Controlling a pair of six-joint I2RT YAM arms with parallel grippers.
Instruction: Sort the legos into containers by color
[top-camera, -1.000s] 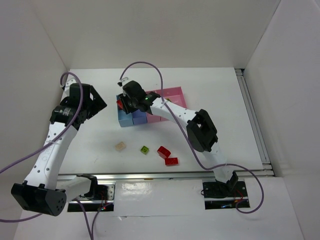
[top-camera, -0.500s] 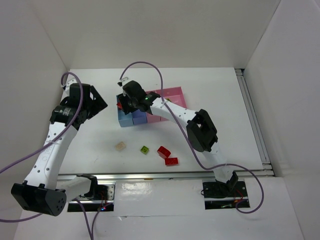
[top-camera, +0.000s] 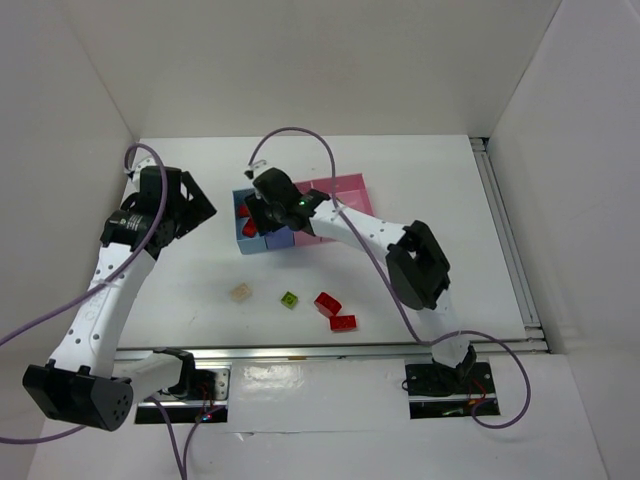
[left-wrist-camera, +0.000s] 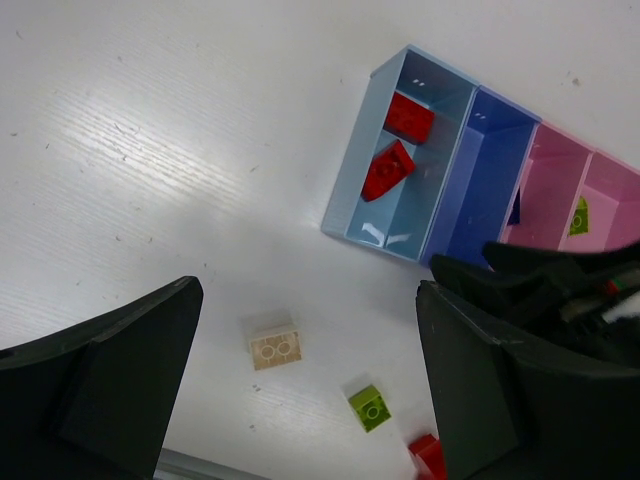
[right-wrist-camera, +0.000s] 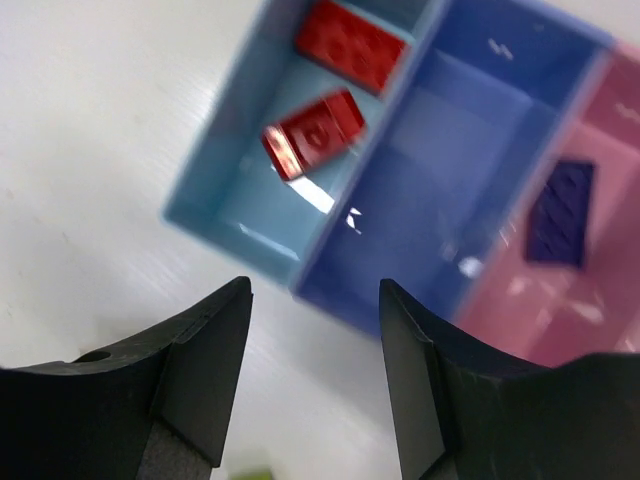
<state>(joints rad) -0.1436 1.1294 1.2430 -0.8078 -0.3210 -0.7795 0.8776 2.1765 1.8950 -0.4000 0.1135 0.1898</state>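
The right claw (right-wrist-camera: 312, 300), part-open and empty, hangs by the row of blue and pink plastic bins (top-camera: 352, 186). The loose small red plastic brick (top-camera: 327, 303) lies back toward its arm's base.

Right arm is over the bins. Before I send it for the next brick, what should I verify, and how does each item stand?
1. Right gripper empty, fingers apart: ok.
2. Left gripper open and empty: ok.
3. Binned red bricks lying fully inside the light blue bin: ok.
4. Darker blue bin free for a new colour: ok, no brick shows in it.
5. Table sorted: not ok; cream brick, lime green brick and loose red bricks lie on it.
6. Loose red bricks far enough apart to take one alone: cannot tell; they sit very close.
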